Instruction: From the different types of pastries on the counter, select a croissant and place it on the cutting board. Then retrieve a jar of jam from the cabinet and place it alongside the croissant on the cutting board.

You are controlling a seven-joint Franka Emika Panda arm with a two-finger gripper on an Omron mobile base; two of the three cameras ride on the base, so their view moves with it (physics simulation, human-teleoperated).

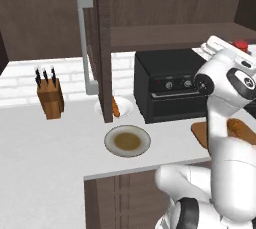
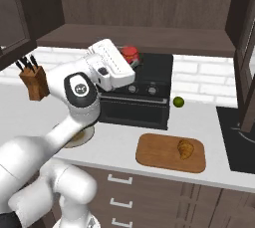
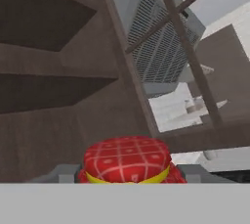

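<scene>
The countertop oven (image 2: 137, 92) stands far on the counter (image 2: 219, 122), below the cabinet (image 2: 144, 8). Near and right of it lies the cutting board (image 2: 172, 153), the croissant (image 2: 186, 148) on its right part. A lime (image 2: 179, 102) sits right of the oven; the knife block (image 2: 34, 81) far left. The jar of jam (image 2: 130, 54) is above the oven.

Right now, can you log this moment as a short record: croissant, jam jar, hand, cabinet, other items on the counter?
croissant: lying on the cutting board, right half
jam jar: red, held at the hand, above the black oven
hand: shut on the jam jar, raised in front of the cabinet
cabinet: door open
other items: knife block, round plate, lime
</scene>
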